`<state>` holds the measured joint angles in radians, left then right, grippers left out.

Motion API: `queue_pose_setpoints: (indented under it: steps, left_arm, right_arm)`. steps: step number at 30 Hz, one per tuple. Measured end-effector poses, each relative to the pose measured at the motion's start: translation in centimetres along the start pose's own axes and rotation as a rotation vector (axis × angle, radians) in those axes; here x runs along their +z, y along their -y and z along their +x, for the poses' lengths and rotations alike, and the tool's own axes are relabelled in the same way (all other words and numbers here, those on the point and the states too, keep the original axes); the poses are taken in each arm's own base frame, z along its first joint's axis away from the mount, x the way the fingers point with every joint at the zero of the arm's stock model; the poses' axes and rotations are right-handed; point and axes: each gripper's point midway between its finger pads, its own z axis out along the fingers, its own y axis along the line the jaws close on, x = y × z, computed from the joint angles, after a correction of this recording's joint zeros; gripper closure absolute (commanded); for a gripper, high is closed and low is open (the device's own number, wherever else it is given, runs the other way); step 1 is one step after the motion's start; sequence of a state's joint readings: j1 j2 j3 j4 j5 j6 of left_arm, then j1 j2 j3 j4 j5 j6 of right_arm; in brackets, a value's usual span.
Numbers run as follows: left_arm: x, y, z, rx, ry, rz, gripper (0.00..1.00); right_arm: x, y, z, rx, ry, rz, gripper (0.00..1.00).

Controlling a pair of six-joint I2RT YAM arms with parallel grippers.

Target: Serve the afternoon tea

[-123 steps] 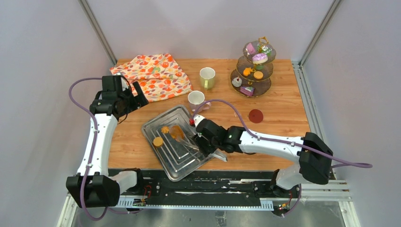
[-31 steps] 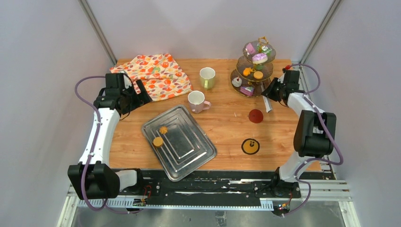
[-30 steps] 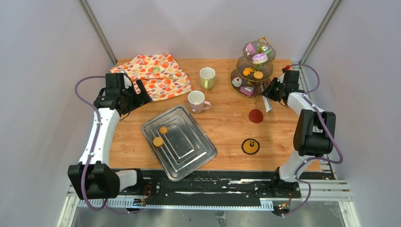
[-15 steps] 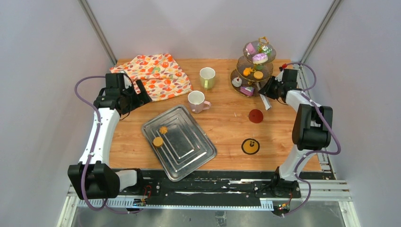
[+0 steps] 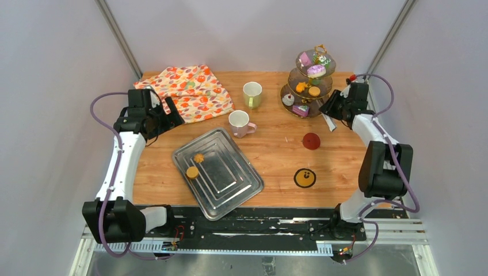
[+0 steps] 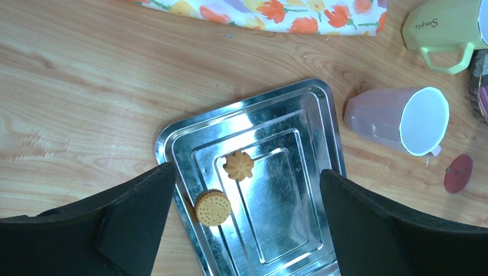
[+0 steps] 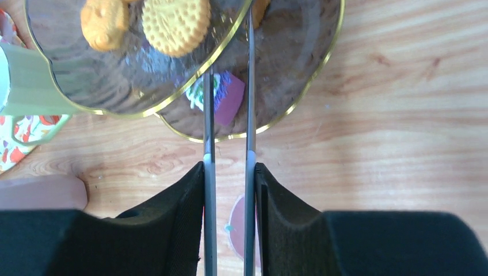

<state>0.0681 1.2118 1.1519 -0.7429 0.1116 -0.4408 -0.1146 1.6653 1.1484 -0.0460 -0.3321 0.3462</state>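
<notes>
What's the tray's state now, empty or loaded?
Not empty. The tray holds a round cookie and a flower-shaped cookie, lying apart; the rest is bare metal.

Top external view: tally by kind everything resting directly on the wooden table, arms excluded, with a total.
Mugs: 2 (pink mug, pale-green mug)
Discs: 2 (red disc, black-and-orange disc)
Metal tray: 1
Tiered stand: 1
Floral cloth: 1
Total: 7

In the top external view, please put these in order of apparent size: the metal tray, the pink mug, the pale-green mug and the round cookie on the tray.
1. metal tray, clearly the largest.
2. pink mug and pale-green mug: they look about alike, so no ranking between them.
3. round cookie, the smallest.
</notes>
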Motion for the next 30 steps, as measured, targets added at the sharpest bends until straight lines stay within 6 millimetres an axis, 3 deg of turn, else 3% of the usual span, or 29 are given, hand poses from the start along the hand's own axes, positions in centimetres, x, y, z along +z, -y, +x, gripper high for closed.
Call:
queue_pose_setpoints:
  steps: [4,11,18,24,28,30]
  left_arm:
    - [-0.3,0.1,-0.1,0.005,0.008,0.003,0.0]
    - [-0.3,0.1,-0.1,0.009,0.011,0.005,0.0]
    - [-0.4,0.3,0.0,0.009,0.009,0.02,0.0]
    - [-0.3,0.3,0.2,0.009,0.004,0.026,0.0]
    - [-0.3,0.4,0.2,0.007,0.003,0.029,0.0]
    - [-0.4,0.4,0.2,0.006,0.004,0.029,0.0]
  right_arm:
    - [-1.8,0.6,1.3,0.008,-0.005,0.035,0.7]
    - [-5.1,2.1,3.8,0.03,-0.023,0.122,0.92]
    - [-11.7,0.3,5.9,0.019,0.024,0.097,0.99]
    - [-16.5,-3.8,8.2,-0.062,0.028,-0.017,1.0]
    - [-18.9,-10.1,14.4,-0.244,-0.118,-0.233,0.99]
    - [-20.5,-12.3,17.4,-0.338,-0.193,-0.331,0.99]
